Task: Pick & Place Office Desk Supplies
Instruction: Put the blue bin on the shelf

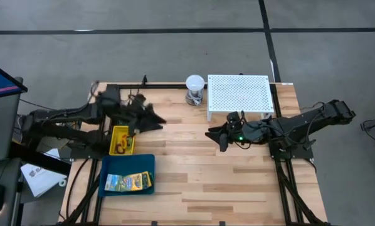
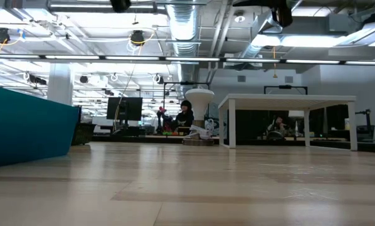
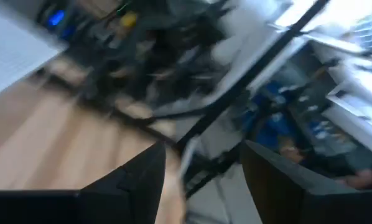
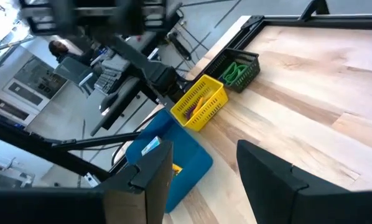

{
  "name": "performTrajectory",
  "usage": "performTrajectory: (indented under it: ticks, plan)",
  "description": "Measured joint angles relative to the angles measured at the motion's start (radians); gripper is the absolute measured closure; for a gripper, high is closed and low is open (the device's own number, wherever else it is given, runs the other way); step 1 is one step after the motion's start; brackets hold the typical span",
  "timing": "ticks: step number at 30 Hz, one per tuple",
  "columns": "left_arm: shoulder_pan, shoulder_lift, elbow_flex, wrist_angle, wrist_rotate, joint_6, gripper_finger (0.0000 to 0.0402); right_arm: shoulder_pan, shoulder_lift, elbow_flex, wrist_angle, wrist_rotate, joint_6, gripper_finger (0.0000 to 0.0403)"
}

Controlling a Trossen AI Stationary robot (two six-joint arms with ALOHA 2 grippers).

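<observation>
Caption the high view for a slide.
Both grippers open above the table; yellow bin and blue tray filled.

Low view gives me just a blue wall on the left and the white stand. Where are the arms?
Observer: The left gripper is over bare wood next to the yellow bin, on the table-centre side, open and empty.
Operator: And the right one?
Observer: The right gripper is mid-table beside the white stand, open, holding nothing.
Operator: That blue wall, what is it?
Observer: It is the blue tray, with printed packets lying in it.
</observation>
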Motion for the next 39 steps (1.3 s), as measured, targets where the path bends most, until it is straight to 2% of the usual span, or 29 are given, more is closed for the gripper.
performTrajectory:
  ticks: [1,3,6,8,12,15,19,24,27,31,39]
  plan:
    - [-0.051,0.011,0.0,0.025,-0.037,-0.007,0.0201,0.001,0.0,0.0,0.0,-0.006,0.0,0.0227]
    - [-0.133,0.031,-0.003,-0.064,-0.065,-0.03,0.0203,0.001,0.0,0.0,0.0,-0.017,0.0,0.0227]
    - [-0.262,0.044,-0.004,-0.388,-0.072,-0.076,0.0207,0.013,0.0,0.0,-0.001,-0.019,0.0,0.0227]
    - [-0.357,0.059,-0.006,-0.539,-0.095,-0.133,0.0213,0.022,0.0,0.0,-0.002,-0.021,0.0,0.0227]
    - [-0.515,0.086,-0.004,-0.604,-0.22,-0.277,0.0235,0.039,0.0,0.0,-0.018,-0.021,0.003,0.0227]
    - [-0.578,0.162,-0.006,-0.633,-0.242,-0.423,0.026,0.042,0.0,0.0,-0.026,-0.021,0.008,0.0227]
    - [-0.626,0.288,-0.005,-0.56,-0.244,-0.55,0.0288,0.048,0.0,0.0,-0.024,-0.02,0.005,0.0227]
    - [-0.631,0.432,-0.005,-0.504,-0.256,-0.686,0.0303,0.062,0.0,0.0,-0.024,-0.021,0.004,0.0227]
    - [-0.631,0.48,-0.005,-0.466,-0.299,-0.71,0.0304,0.081,0.0,0.0,-0.023,-0.019,0.004,0.0227]
    - [-0.613,0.545,-0.005,-0.391,-0.294,-0.715,0.0304,0.104,0.0,0.0,-0.027,-0.017,0.008,0.0227]
    - [-0.543,0.678,-0.004,0.002,-0.31,-0.704,0.0303,0.155,0.0,0.0,-0.037,-0.014,0.027,0.0227]
